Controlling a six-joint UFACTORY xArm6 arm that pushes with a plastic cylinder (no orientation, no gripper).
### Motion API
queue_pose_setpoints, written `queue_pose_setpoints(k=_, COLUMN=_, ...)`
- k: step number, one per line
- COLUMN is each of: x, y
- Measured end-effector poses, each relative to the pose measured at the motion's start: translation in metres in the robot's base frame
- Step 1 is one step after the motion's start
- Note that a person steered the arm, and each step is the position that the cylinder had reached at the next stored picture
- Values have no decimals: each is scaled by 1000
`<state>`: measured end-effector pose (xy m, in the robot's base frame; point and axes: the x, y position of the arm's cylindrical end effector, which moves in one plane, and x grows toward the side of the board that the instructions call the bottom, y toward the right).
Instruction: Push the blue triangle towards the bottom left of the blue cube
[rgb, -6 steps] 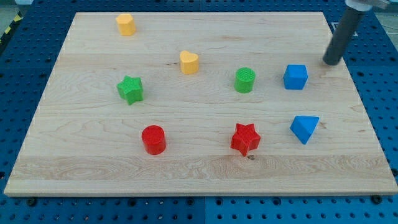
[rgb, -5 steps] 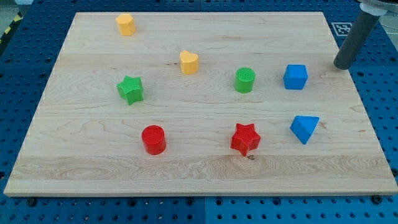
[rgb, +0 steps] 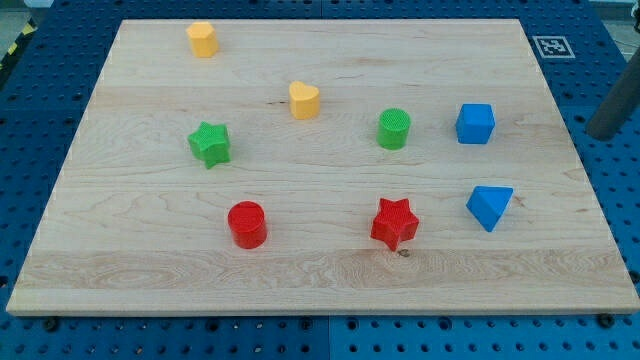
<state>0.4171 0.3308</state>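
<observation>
The blue triangle (rgb: 489, 206) lies on the wooden board (rgb: 300, 270) at the lower right. The blue cube (rgb: 475, 123) sits above it, a little to the left. My tip (rgb: 602, 134) is at the view's right edge, off the board's right side, level with the blue cube and well to its right. It touches no block.
A green cylinder (rgb: 394, 128) stands left of the blue cube. A red star (rgb: 394, 222) lies left of the blue triangle. Also on the board are a red cylinder (rgb: 246, 224), a green star (rgb: 209, 144), a yellow heart (rgb: 304, 100) and a yellow block (rgb: 202, 39).
My tip has moved right and down, from beside the blue cube's upper right off the board to the view's right edge. No block has moved.
</observation>
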Motion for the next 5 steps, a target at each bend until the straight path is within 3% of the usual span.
queue_pose_setpoints(k=1, x=13, y=4)
queue_pose_setpoints(k=2, x=55, y=-1)
queue_pose_setpoints(k=4, x=159, y=-64)
queue_pose_setpoints(k=5, x=164, y=-75)
